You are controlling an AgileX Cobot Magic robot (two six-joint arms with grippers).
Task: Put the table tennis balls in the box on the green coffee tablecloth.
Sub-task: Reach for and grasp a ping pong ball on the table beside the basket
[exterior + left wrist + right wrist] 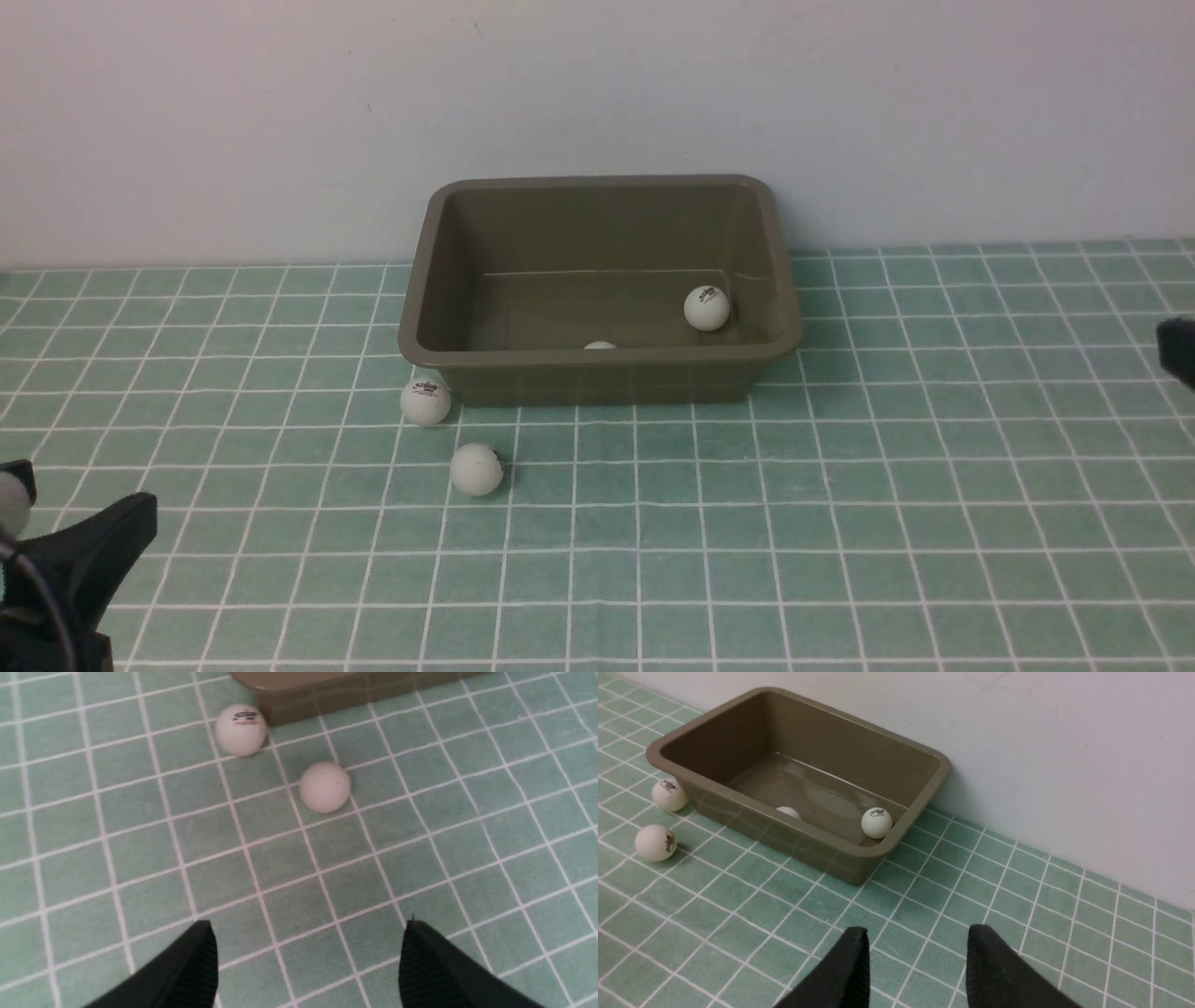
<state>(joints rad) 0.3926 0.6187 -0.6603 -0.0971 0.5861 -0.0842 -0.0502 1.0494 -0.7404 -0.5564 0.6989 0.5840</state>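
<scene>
While two balls (707, 308) (599, 345) lie in the box (597, 383) and two more balls (426, 401) (476, 469) sit on the cloth (840, 523) by its front-left corner, I see the left gripper (306, 926) spread wide and empty, the right gripper (920, 933) narrower, also empty.

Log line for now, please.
box: two balls inside | tablecloth: two balls by box's left front corner | left gripper: open, empty | right gripper: open, empty
</scene>
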